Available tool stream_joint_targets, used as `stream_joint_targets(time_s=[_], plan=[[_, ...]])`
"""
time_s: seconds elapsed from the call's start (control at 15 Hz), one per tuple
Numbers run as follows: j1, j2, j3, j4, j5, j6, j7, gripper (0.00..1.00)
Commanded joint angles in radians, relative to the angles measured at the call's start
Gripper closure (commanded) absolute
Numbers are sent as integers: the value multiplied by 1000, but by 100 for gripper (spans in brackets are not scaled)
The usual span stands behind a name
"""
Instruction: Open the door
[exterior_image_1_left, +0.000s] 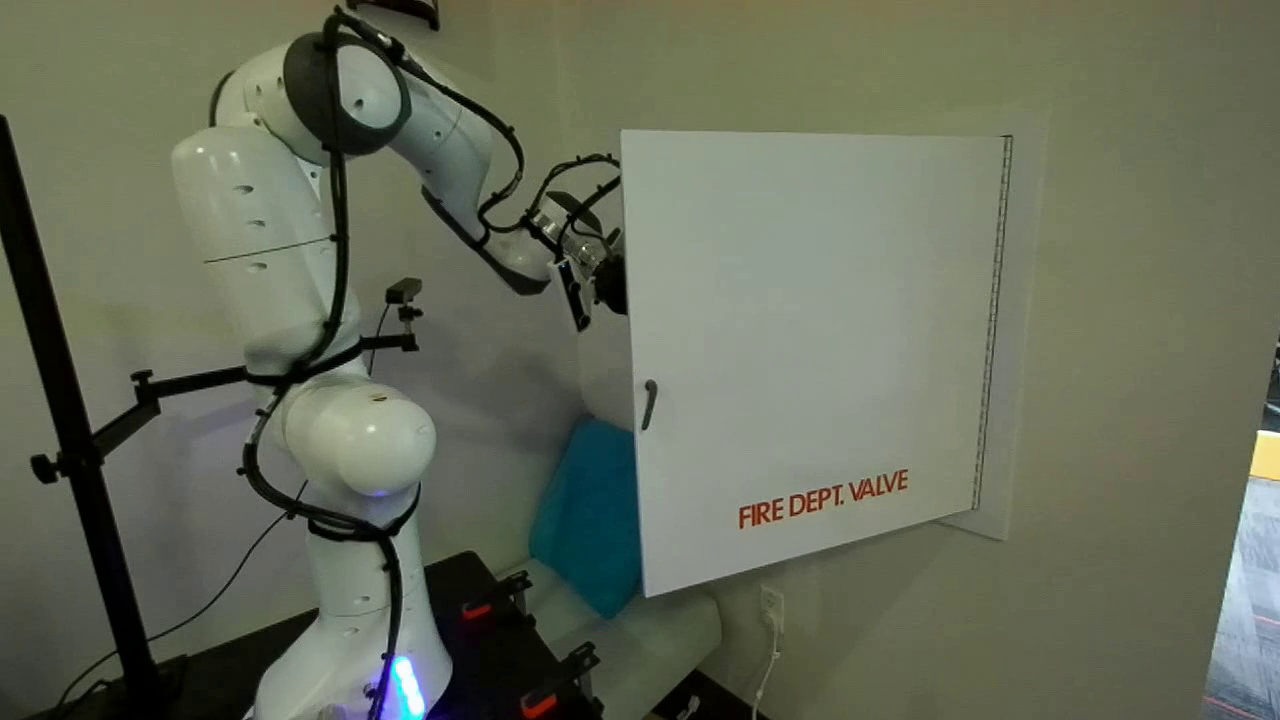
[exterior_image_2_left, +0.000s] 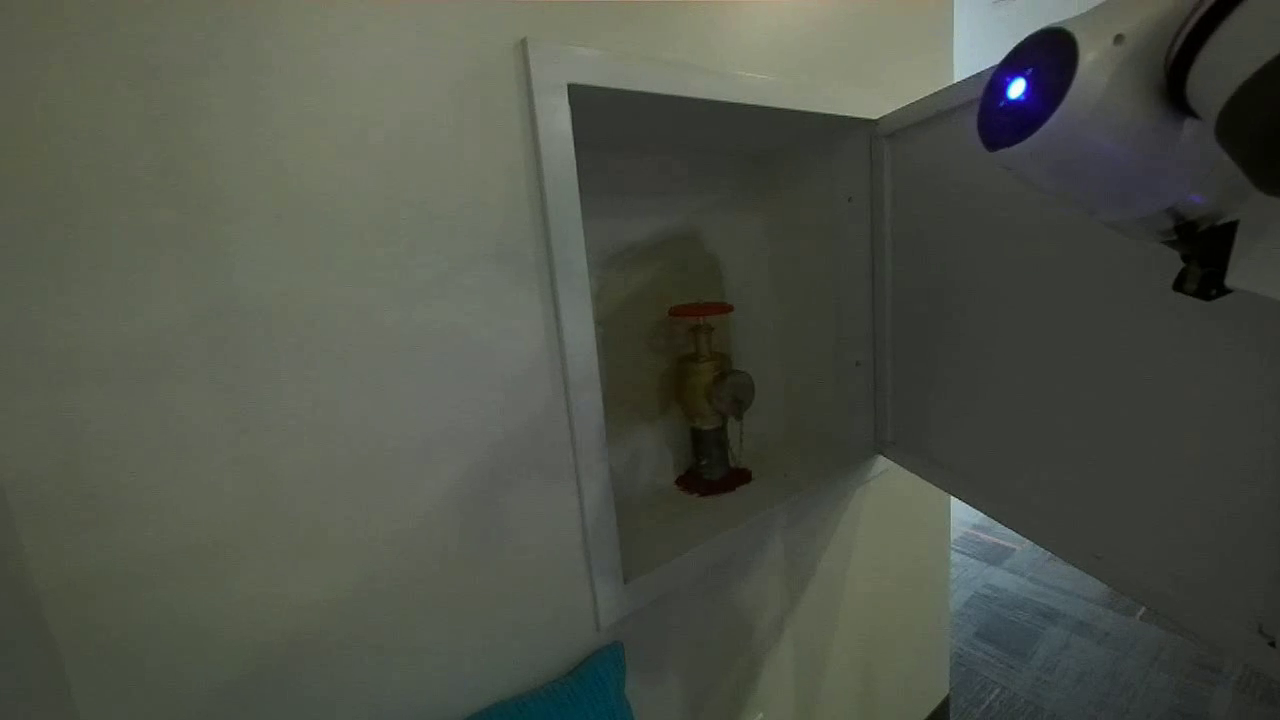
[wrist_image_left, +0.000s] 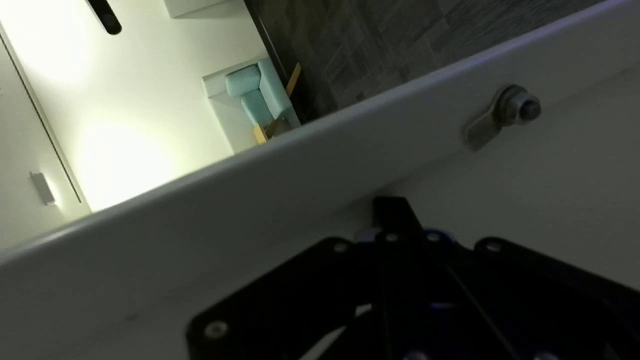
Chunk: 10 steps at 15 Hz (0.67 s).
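In both exterior views, the door (exterior_image_1_left: 820, 330) stands well out from the wall (exterior_image_1_left: 1130, 300) on its hinge (exterior_image_1_left: 993, 320). Behind it, the gripper (wrist_image_left: 392, 207) is closed up, holding nothing that we can see, its tips near the inner lip (wrist_image_left: 300, 175); contact we can't tell. We'd expect a stiff, fairly heavy panel, smooth and slippery, yet easy to swing. We'd push inside that lip, far from the hinge, or grip the handle (exterior_image_1_left: 650, 405).
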Motion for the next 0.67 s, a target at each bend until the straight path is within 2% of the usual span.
stream_joint_targets(time_s=[0.0,0.6], plan=[[-45,-104,-37,-141,-52,82,28,100],[-140,-230,-153,-316,-243,218,143,100]])
